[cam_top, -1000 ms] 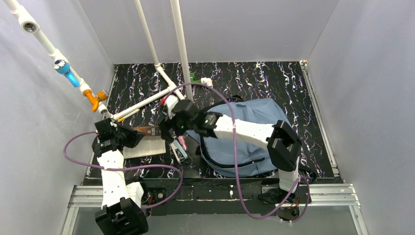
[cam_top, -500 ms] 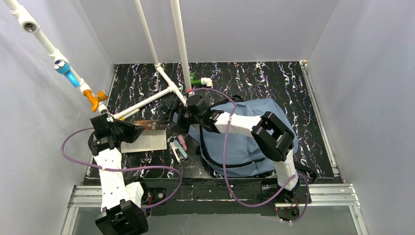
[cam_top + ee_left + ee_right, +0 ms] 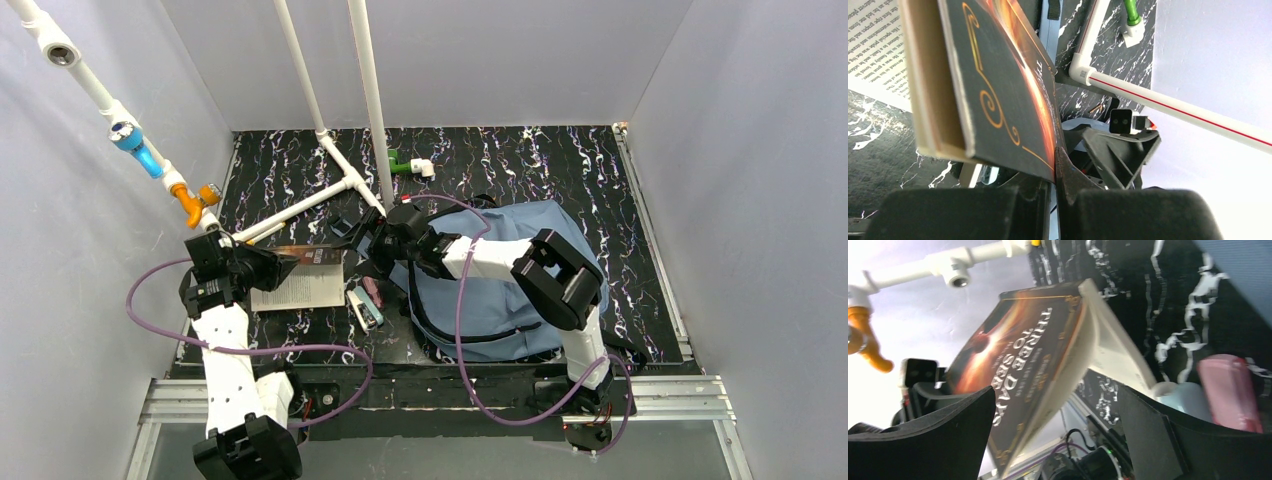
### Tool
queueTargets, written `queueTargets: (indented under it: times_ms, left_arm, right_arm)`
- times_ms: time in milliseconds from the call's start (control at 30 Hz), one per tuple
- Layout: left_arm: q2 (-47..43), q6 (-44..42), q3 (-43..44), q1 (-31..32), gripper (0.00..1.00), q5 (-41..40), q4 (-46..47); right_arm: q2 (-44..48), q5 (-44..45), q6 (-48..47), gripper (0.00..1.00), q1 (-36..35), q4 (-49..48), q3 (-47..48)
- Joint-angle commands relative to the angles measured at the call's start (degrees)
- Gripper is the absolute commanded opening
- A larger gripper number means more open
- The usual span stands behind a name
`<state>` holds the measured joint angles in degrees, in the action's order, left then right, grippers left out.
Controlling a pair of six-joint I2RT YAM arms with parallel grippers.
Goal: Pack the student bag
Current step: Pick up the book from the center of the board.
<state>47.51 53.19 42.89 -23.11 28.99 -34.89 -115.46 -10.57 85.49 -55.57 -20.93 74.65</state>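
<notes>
Backpack (image 3: 500, 290): slate-blue, flat on surface (image 3: 550, 160), just right of right jaws, which gape wide. Left jaws, farther left, clamp a book (image 3: 300, 285) by its cover.

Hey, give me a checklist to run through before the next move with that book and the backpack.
1. Grip: the left gripper is shut on the cover of the book: ok.
2. Shape: the book closed flat for packing: not ok, it hangs open.
3. Helper: the right gripper open and gripping nothing: ok.
4. Target: the student bag with its mouth open: cannot tell in these views.
</notes>
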Motion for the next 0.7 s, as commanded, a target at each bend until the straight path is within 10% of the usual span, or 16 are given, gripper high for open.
queueTargets:
  times_ms: [0,267,667]
  left_arm:
    - [-1.70,-0.44,3.34,0.67,0.00,2.62,0.47]
    - [-2.68,-2.04,4.74,1.63,0.00,2.35,-0.74]
    - [-4.17,-2.14,1.26,2.27,0.00,2.94,0.59]
  right_arm:
    - [3.64,4.11,-6.17,0.98,0.61,3.75,0.44]
    - [-3.41,-1.43,-24.69,0.98,1.39,5.18,9.41]
    - [-6.99,0.08,-24.30,0.98,1.16,-1.89,8.00]
